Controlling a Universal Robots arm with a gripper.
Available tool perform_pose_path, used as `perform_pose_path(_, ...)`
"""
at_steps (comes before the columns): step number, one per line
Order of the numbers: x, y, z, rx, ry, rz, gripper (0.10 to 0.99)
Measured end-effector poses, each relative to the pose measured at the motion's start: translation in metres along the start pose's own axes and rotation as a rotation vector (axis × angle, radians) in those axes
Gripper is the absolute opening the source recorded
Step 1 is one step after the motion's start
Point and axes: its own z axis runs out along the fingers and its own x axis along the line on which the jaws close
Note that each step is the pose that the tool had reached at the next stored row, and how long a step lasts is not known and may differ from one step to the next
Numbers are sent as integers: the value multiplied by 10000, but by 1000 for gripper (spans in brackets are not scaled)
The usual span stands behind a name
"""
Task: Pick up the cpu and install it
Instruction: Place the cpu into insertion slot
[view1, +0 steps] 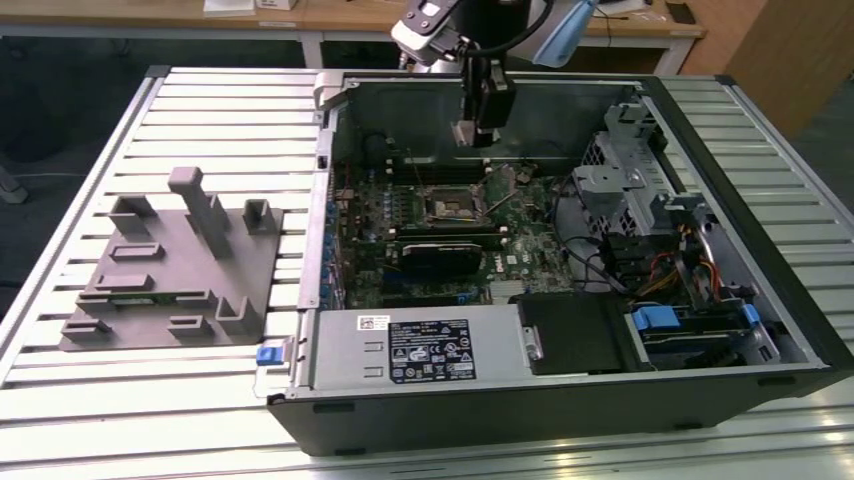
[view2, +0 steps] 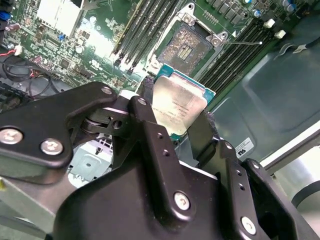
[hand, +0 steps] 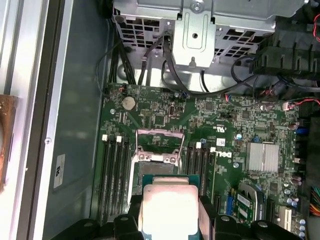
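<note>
The cpu (view2: 177, 107), a small square chip with a pale silvery top and green edge, is pinched edge-on between my black fingers (view2: 145, 135). My gripper (view2: 172, 114) is shut on it and hangs inside the open computer case, above the far part of the motherboard (view1: 470, 135). The open dark socket frame (view2: 187, 45) lies below and a little beyond the chip, apart from it. In the first wrist view the cpu (hand: 169, 205) sits close to the socket (hand: 157, 150), with my gripper (hand: 169, 216) around it.
Memory slots (hand: 114, 175) flank the socket. A silver heatsink (hand: 263, 156) and cables (hand: 150, 65) lie nearby. The case's rear wall (view1: 534, 110), drive cage (view1: 641, 190) and labelled grey box (view1: 414, 345) bound the space. A grey fixture (view1: 167, 260) rests on the slatted table.
</note>
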Motion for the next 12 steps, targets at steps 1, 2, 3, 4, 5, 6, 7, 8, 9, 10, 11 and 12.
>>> perform_pose_path(1, 1, -1, 12, 0, 0, -1, 529)
perform_pose_path(2, 4, -1, 24, 1, -1, -1, 529)
perform_pose_path(3, 9, -2, 38, 2, -2, 1, 529)
perform_pose_path(4, 14, -3, 55, 1, -1, 0, 529)
perform_pose_path(5, 21, -4, 72, 0, 0, 0, 529)
perform_pose_path(6, 31, -7, 106, 0, 0, 0, 529)
perform_pose_path(7, 34, -7, 123, 0, 0, -1, 529)
perform_pose_path(8, 36, -9, 138, 0, -1, 5, 529)
perform_pose_path(9, 38, -13, 151, 2, -4, 52, 529)
perform_pose_path(10, 42, -16, 162, 4, -12, 139, 529)
perform_pose_path(11, 45, -19, 174, 5, -17, 230, 529)
perform_pose_path(12, 48, -21, 185, 6, -22, 312, 529)
